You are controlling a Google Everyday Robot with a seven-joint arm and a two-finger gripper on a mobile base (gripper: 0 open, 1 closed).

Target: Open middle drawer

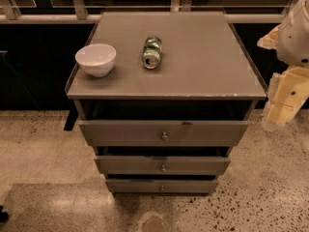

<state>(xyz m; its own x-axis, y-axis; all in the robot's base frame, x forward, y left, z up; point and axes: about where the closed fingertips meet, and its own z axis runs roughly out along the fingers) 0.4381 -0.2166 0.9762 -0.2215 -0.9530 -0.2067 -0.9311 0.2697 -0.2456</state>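
Observation:
The middle drawer [193, 165] is a wide, shallow grey front with a small round metal knob [163, 168] at its centre, second of three in a grey cabinet. A dark gap shows above its front. The taller top drawer [120, 132] stands out further toward me, and the lowest drawer [193, 186] sits further back. My gripper [276, 114] hangs at the right edge of the view, pale yellow below a white arm housing [297, 33]. It is beside the cabinet's right side, well above the top drawer and well apart from the middle knob.
A white bowl [96, 59] stands on the cabinet top [203, 57] at the left. A green can [151, 52] lies on its side near the middle. A rail and dark windows run behind. Speckled floor [43, 144] surrounds the cabinet.

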